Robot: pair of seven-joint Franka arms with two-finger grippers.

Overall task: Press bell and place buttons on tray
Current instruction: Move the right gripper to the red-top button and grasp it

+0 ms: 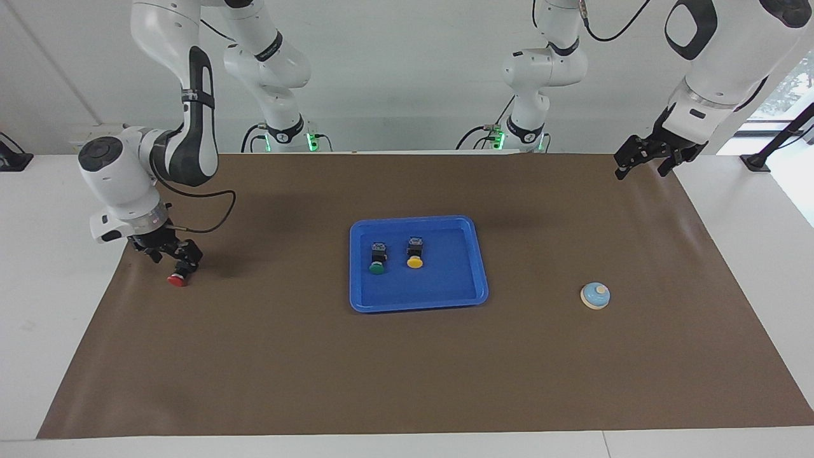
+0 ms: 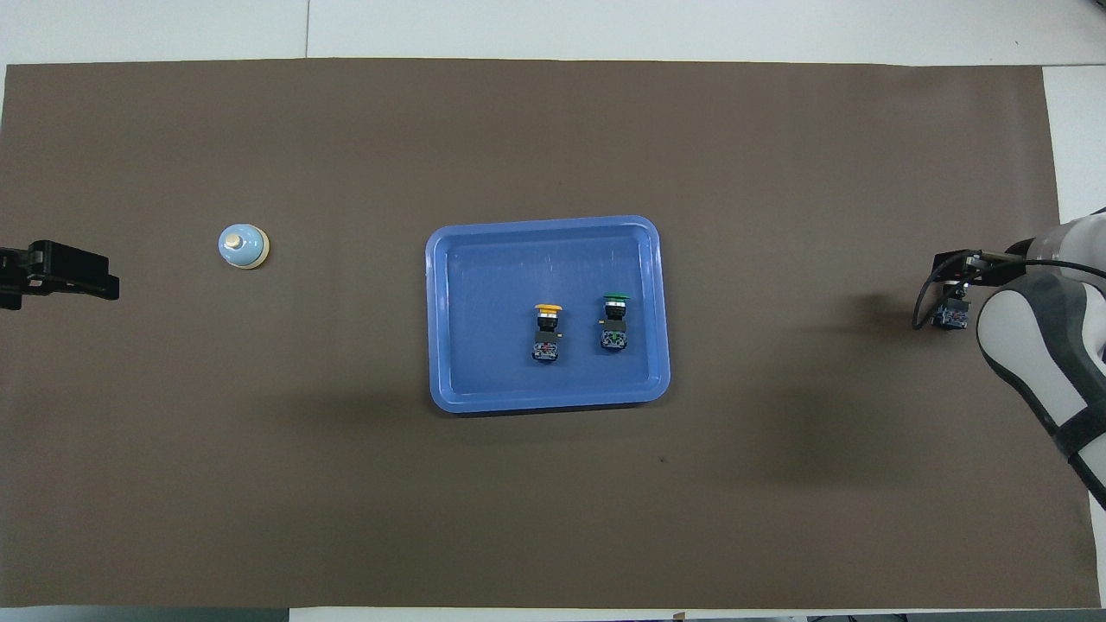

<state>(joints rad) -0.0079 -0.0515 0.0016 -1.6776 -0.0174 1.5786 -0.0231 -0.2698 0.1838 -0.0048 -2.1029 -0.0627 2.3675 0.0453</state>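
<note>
The blue tray (image 1: 470, 289) (image 2: 449, 259) lies mid-mat with the green button (image 1: 377, 261) (image 2: 614, 321) and the yellow button (image 1: 414, 254) (image 2: 547, 330) lying in it side by side. The red button (image 1: 177, 278) (image 2: 953, 316) lies on the mat at the right arm's end. My right gripper (image 1: 166, 253) hangs low and open just over it, one finger close by the button's black body, not gripping it. The light-blue bell (image 1: 595, 296) (image 2: 243, 246) stands toward the left arm's end. My left gripper (image 1: 642, 159) (image 2: 60, 272) waits open in the air over the mat's edge.
A brown mat (image 1: 407, 369) covers the table, with white tabletop (image 1: 51, 305) showing at both ends. The right arm's cable (image 1: 216, 219) loops beside its wrist. Nothing else stands on the mat.
</note>
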